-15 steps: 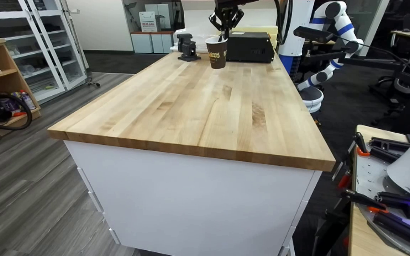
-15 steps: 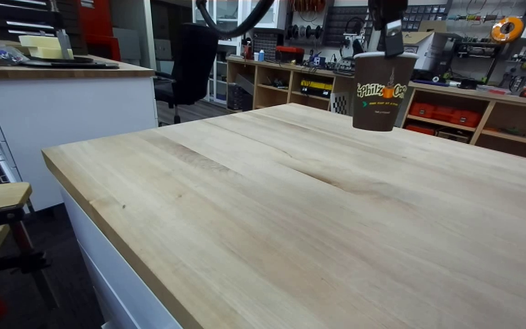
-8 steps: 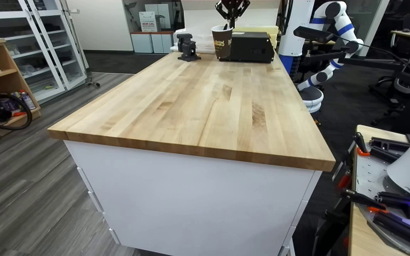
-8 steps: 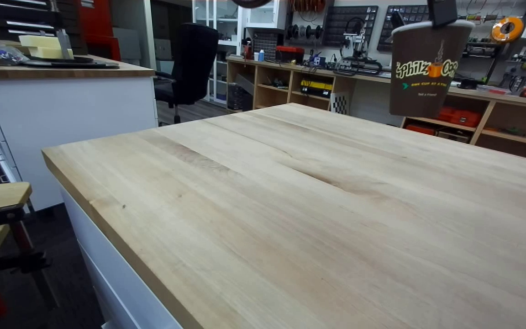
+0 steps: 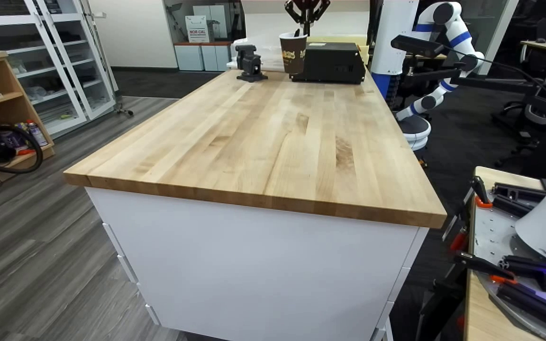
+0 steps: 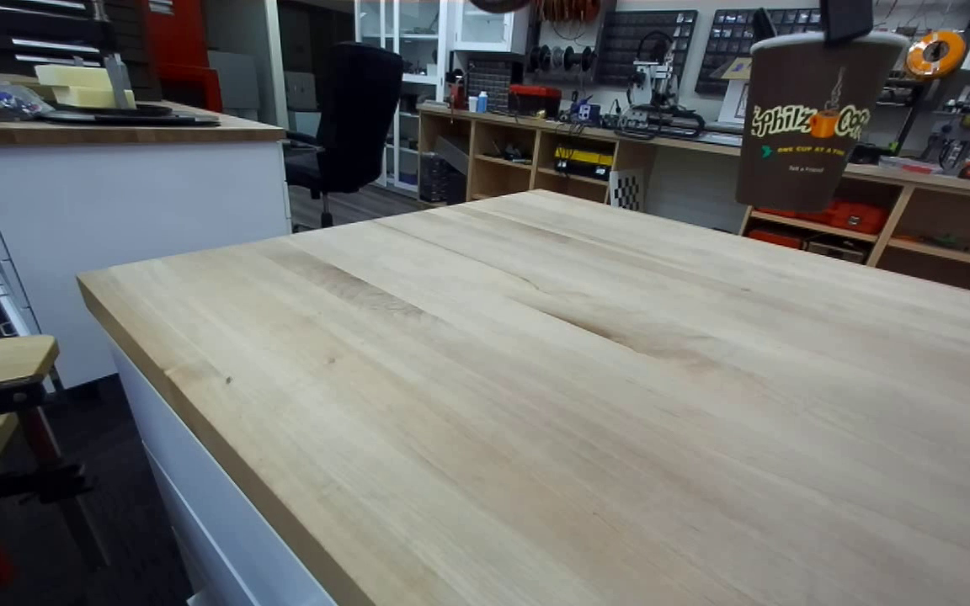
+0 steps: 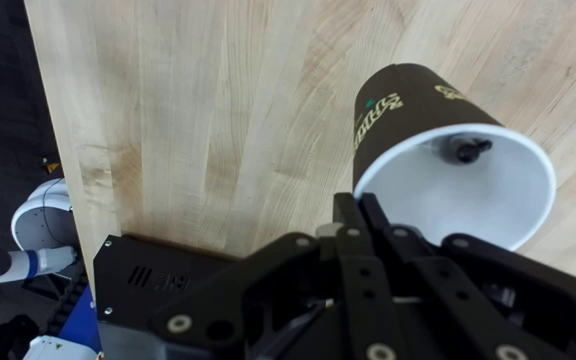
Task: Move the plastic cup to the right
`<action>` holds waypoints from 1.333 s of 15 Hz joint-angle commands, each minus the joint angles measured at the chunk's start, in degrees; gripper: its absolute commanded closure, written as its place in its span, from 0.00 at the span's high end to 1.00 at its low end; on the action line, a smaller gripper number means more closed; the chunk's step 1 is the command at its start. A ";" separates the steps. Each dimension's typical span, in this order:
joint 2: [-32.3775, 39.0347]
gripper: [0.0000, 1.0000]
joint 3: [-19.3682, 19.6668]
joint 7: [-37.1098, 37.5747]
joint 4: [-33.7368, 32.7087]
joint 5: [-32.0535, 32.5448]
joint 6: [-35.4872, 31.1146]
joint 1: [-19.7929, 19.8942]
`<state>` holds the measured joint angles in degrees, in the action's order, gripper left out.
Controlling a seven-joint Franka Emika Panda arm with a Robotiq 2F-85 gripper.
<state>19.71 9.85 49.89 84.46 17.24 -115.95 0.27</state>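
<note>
The plastic cup (image 5: 293, 56) is dark brown with yellowish lettering and a pale rim. It hangs slightly tilted above the wooden table (image 5: 273, 142), toward its far end in that view. It also shows large at the upper right of an exterior view (image 6: 818, 126) and in the wrist view (image 7: 408, 100). My gripper (image 7: 360, 197) is shut on the cup's rim, one finger outside the wall and one inside. The gripper also shows above the cup in both exterior views (image 5: 304, 32) (image 6: 845, 23). A small dark object (image 7: 468, 150) lies inside the cup.
A large black box (image 5: 332, 62) stands on the table just behind the cup, and shows below left in the wrist view (image 7: 153, 280). A squat dark vise-like object (image 5: 250, 64) stands to its left. A white-blue robot arm (image 5: 460, 38) is beyond the table's edge.
My gripper has carried the cup upward in both exterior views and clearly to the right in one over the last second. Over the last half second it has shifted only slightly. The grip stays shut.
</note>
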 commanded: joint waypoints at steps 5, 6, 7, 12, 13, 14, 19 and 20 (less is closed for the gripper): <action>9.14 0.01 0.95 0.08 -11.27 -4.38 5.50 2.32; 10.25 0.01 1.11 0.04 -12.37 -4.67 5.91 2.54; 11.30 0.01 1.31 0.02 -13.37 -4.81 6.21 2.73; 15.83 0.01 2.16 0.21 -18.18 -5.71 6.56 3.41; 16.64 0.01 2.17 0.11 -19.12 -6.11 6.59 3.66; 17.39 0.01 2.23 0.02 -20.01 -6.44 6.64 3.87; 20.80 0.01 2.36 0.07 -23.98 -8.37 6.49 5.07; 21.53 0.01 2.42 0.05 -24.78 -8.63 6.42 5.31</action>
<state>38.39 12.16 49.89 64.53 10.41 -111.73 4.55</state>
